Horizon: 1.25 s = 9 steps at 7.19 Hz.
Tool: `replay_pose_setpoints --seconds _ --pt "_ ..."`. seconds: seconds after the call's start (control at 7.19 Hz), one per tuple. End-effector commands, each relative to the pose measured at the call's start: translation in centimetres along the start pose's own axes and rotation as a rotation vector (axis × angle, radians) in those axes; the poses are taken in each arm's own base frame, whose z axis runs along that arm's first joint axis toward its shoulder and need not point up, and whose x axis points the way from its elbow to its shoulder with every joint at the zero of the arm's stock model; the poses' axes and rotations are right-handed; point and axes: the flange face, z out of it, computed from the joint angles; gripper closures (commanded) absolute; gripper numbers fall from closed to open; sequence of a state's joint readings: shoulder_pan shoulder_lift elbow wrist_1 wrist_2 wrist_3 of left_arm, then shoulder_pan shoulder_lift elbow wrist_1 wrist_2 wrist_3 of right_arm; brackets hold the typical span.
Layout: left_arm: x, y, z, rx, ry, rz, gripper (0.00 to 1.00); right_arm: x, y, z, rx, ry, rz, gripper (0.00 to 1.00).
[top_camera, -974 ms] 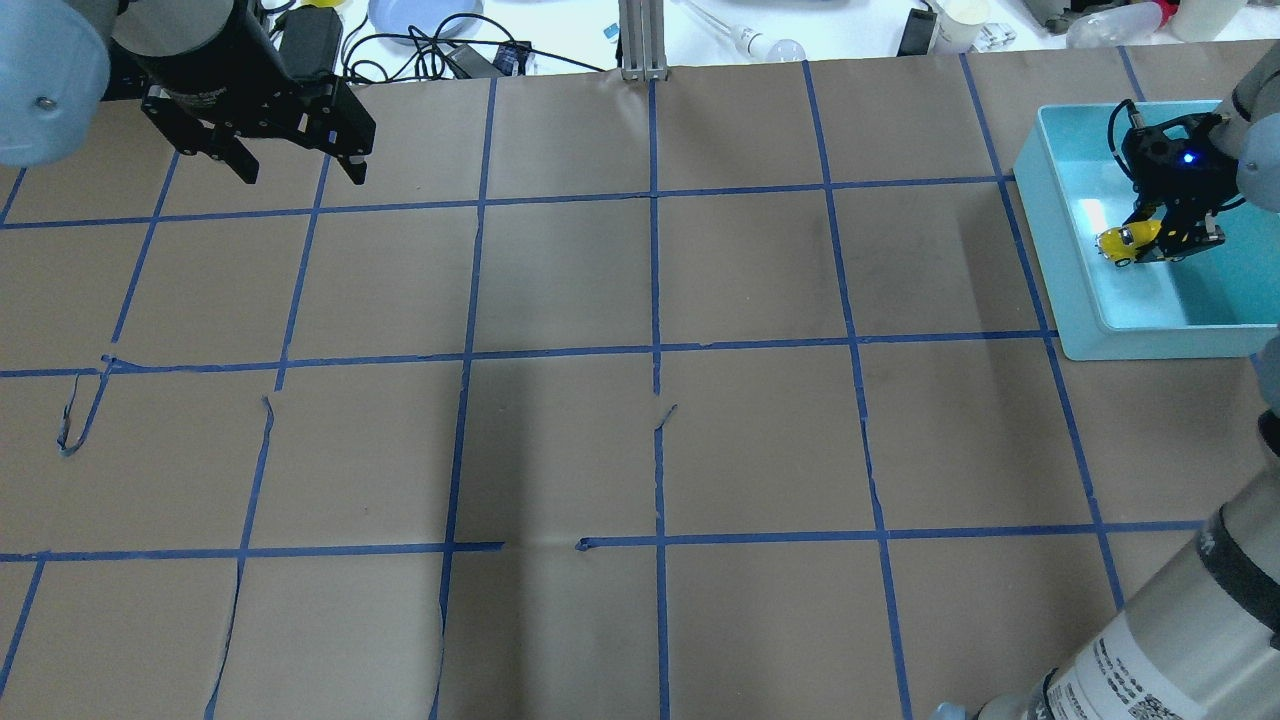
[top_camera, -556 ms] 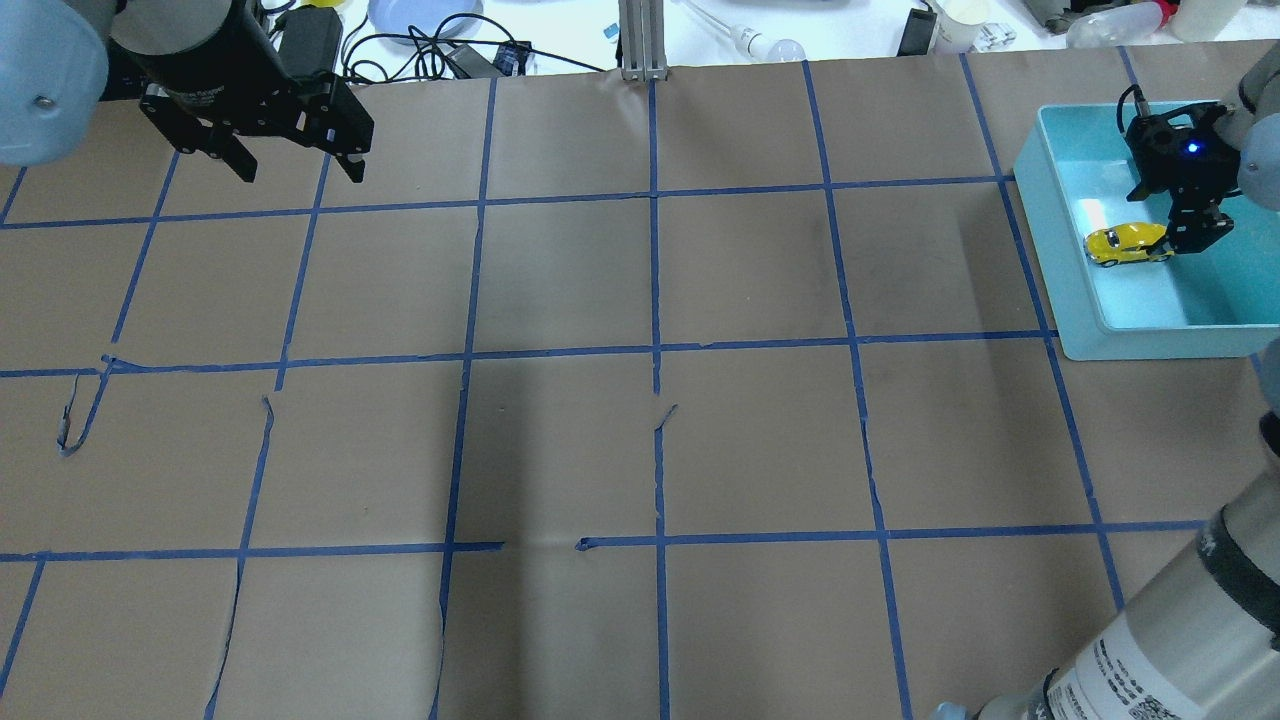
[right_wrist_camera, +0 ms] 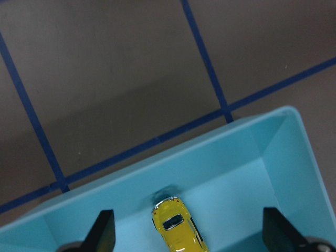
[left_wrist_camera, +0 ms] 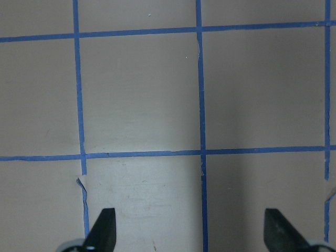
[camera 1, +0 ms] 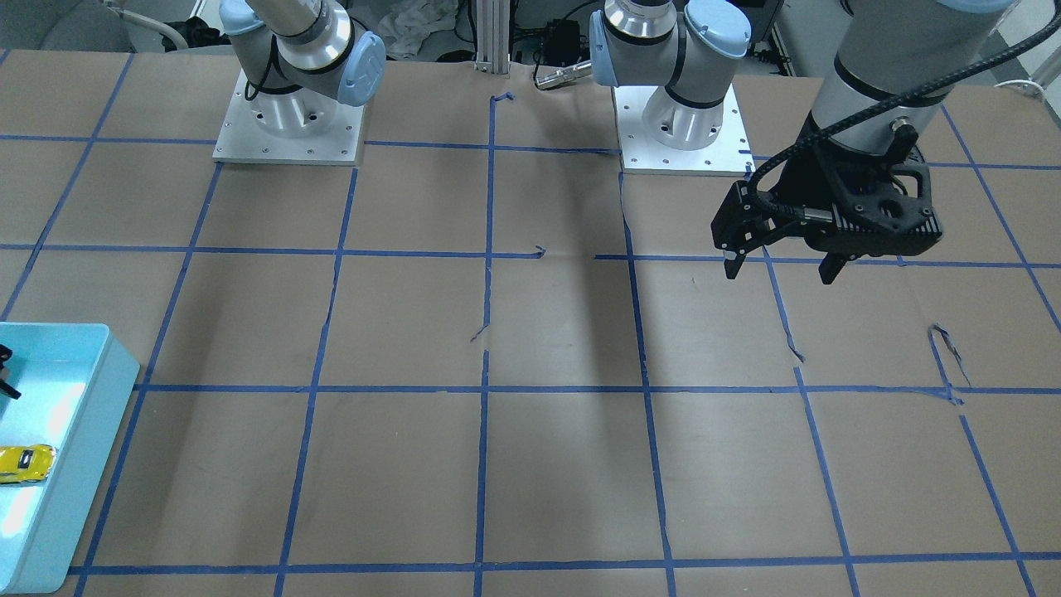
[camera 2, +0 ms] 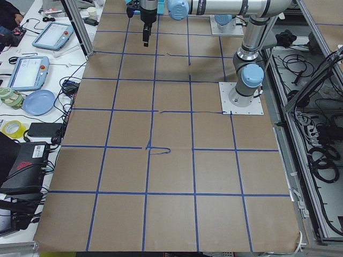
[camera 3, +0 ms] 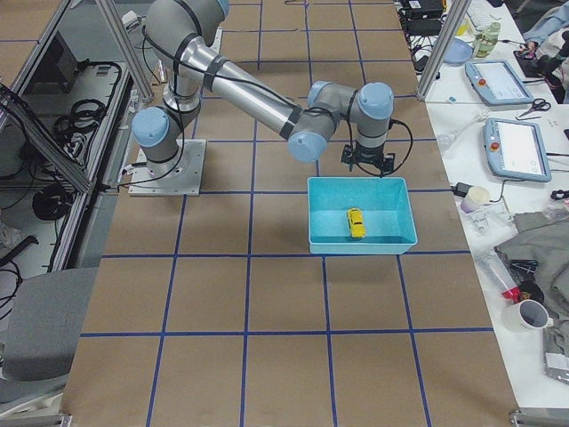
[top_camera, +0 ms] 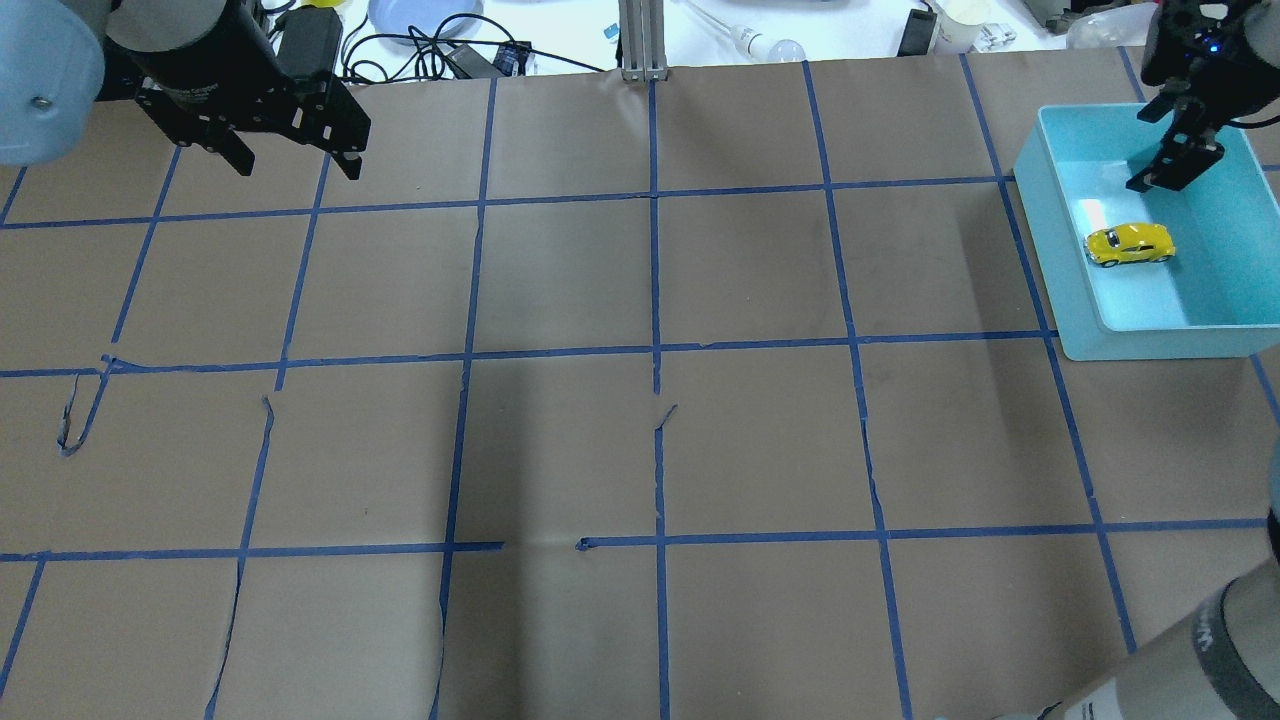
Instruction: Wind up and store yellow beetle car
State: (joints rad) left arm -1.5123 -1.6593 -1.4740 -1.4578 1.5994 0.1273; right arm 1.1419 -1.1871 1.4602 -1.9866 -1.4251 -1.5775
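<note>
The yellow beetle car (top_camera: 1130, 243) stands on its wheels on the floor of the light blue bin (top_camera: 1060, 230), free of any gripper. It also shows in the front view (camera 1: 25, 463), the right side view (camera 3: 355, 222) and the right wrist view (right_wrist_camera: 176, 228). My right gripper (top_camera: 1170, 165) is open and empty. It hangs above the bin's far side, clear of the car, with both fingertips (right_wrist_camera: 105, 223) wide apart. My left gripper (top_camera: 297, 165) is open and empty, high over the table's far left (camera 1: 779, 272).
The bin (camera 1: 99, 398) sits at the table's far right edge. Brown paper with a blue tape grid covers the table (top_camera: 650, 400). Cables, a plate and small items lie beyond the far edge (top_camera: 430, 30).
My right gripper let go of the car, which dropped from tilted to flat on the bin floor. The gripper then rose and drew back toward the bin's far side. The left arm barely moved.
</note>
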Motion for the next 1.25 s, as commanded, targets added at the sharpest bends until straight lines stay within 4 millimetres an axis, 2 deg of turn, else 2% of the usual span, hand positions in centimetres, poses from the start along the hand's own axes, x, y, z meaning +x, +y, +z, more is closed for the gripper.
replay_pose_setpoints --seconds 0.0,0.14,0.28,0.42,0.7,0.83,1.11 --pt "0.1 0.0 0.1 0.0 0.003 0.003 0.0 -4.0 -10.4 -3.8 -0.006 0.052 0.138 0.0" --pt "0.1 0.0 0.1 0.0 0.003 0.003 0.0 -5.3 -13.4 -5.6 0.004 0.079 0.158 0.0" --pt "0.2 0.0 0.2 -0.001 0.003 0.003 0.0 -8.1 -16.9 -6.7 -0.013 0.046 0.214 0.0" --pt "0.2 0.0 0.1 0.0 0.003 0.003 0.0 -11.1 -20.9 -7.4 -0.045 0.042 0.357 0.0" --pt "0.2 0.0 0.1 0.0 0.003 0.003 0.0 -15.5 -25.5 -10.3 -0.018 0.048 0.614 0.0" --pt "0.2 0.0 0.1 0.0 0.003 0.003 0.0 -17.2 -26.0 -11.4 -0.032 0.03 0.853 0.0" --pt "0.2 0.0 0.1 0.0 0.003 0.003 0.0 -20.5 -25.0 -16.2 -0.039 -0.001 0.91 0.0"
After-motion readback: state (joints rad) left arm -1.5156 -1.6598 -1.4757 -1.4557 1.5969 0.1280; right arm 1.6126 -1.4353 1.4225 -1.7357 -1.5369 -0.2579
